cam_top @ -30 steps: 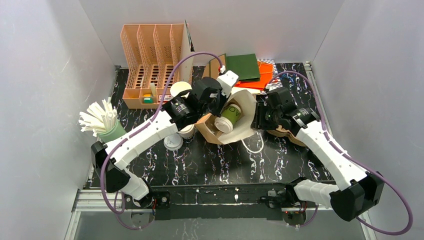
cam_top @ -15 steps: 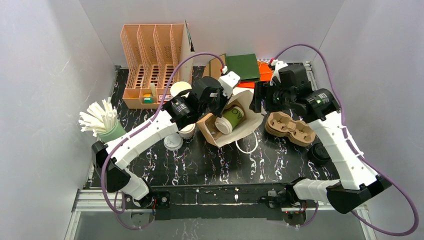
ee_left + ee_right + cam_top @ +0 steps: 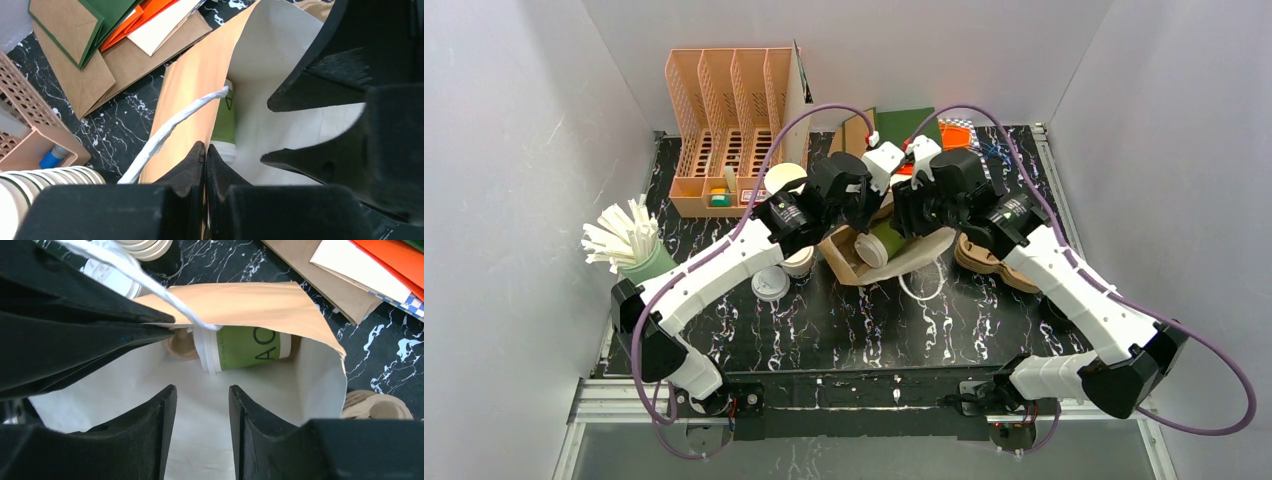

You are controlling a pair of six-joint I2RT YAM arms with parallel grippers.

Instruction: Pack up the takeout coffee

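A brown paper bag (image 3: pixel 916 256) with a white lining lies open at mid-table. A green-walled takeout coffee (image 3: pixel 886 234) with a white sip lid lies on its side inside the bag; it also shows in the left wrist view (image 3: pixel 223 119) and in the right wrist view (image 3: pixel 250 347). My left gripper (image 3: pixel 864 203) is shut on the bag's brown upper wall (image 3: pixel 192 85), its tips (image 3: pixel 205 151) pressed together on the paper. My right gripper (image 3: pixel 202 392) is open and empty, its fingers inside the bag's mouth, well above the cup; in the top view it (image 3: pixel 906 213) sits over the bag.
A tan piece (image 3: pixel 181 346) lies in the bag beside the cup. A moulded cup carrier (image 3: pixel 989 258) is right of the bag. A stack of lidless cups (image 3: pixel 786 182), loose lids (image 3: pixel 772 285), a straw holder (image 3: pixel 639 250), a peach organiser (image 3: pixel 729 130) and flat bags (image 3: pixel 924 130) surround it.
My right gripper has swung from the bag's right side up and then left into the bag's mouth. The bag has shifted slightly. My left gripper still pinches the bag's wall.
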